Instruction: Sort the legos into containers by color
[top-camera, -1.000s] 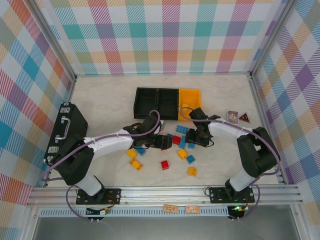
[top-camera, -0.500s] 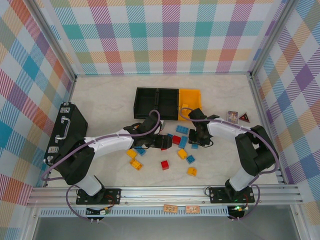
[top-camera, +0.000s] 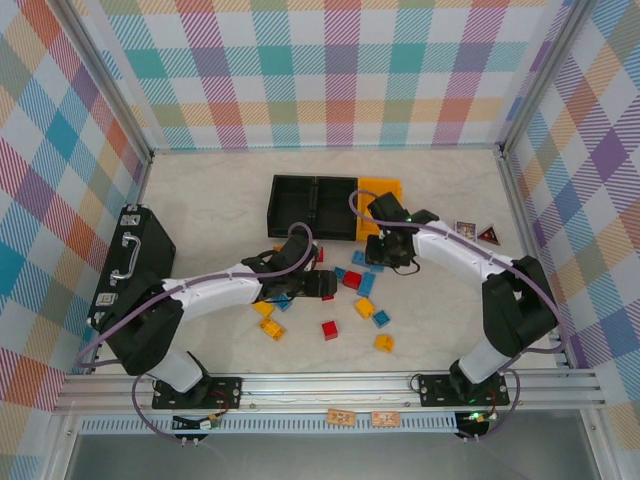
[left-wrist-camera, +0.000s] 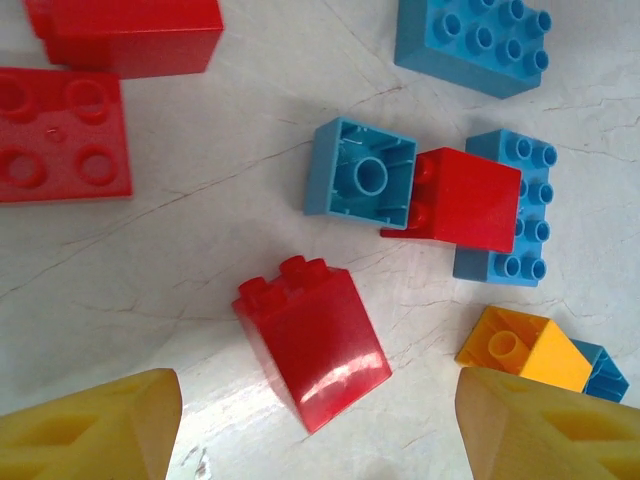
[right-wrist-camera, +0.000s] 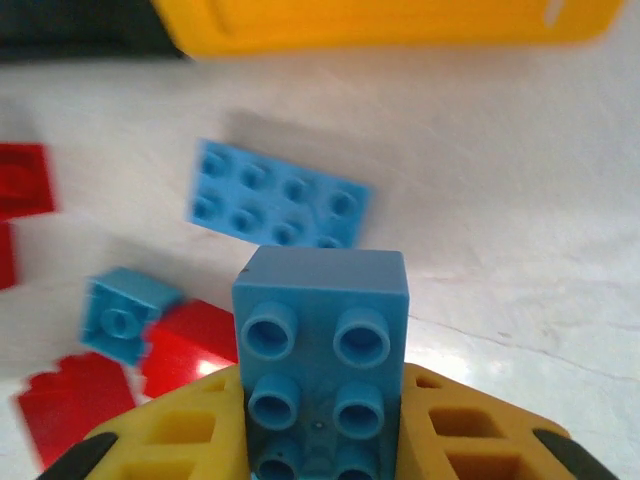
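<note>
Blue brick (right-wrist-camera: 320, 340) is clamped between the closed right gripper (right-wrist-camera: 320, 410) fingers (right-wrist-camera: 170, 440). Left gripper (left-wrist-camera: 315, 405) is part open and empty; red brick (left-wrist-camera: 312, 340) lies between its fingers.

The top external camera looks steeply down from behind the arms (top-camera: 230, 285) over the whole table (top-camera: 200, 200). Both wrist cameras sit close above the legos (top-camera: 328, 329), sharing one upturned blue lego (left-wrist-camera: 360, 180).
</note>
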